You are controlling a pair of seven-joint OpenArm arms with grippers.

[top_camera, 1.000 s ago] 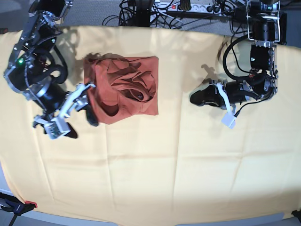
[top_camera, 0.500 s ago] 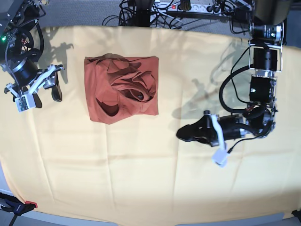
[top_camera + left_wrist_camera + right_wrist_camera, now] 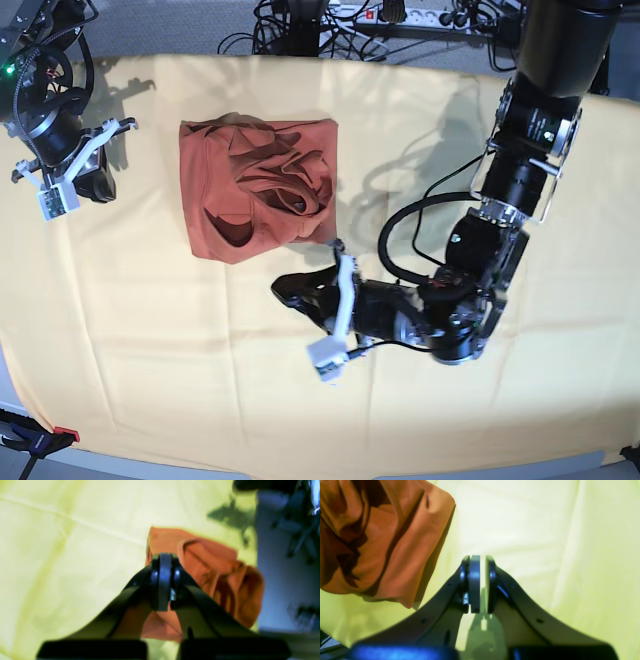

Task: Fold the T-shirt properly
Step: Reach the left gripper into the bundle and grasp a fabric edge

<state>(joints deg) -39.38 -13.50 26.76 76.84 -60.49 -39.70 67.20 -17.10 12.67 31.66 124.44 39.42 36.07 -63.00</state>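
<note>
Now I am reaching my left gripper (image 3: 292,290), jaws pressed together and empty, toward the T-shirt (image 3: 258,188)'s five-o'clock corner, which needs them spread, while my right gripper (image 3: 480,585), a hair apart, is idling over the yellow cloth (image 3: 200,380).

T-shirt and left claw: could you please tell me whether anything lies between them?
Nothing visible does. Only bare yellow cloth separates the shut left claw from the near edge of the T-shirt.
</note>
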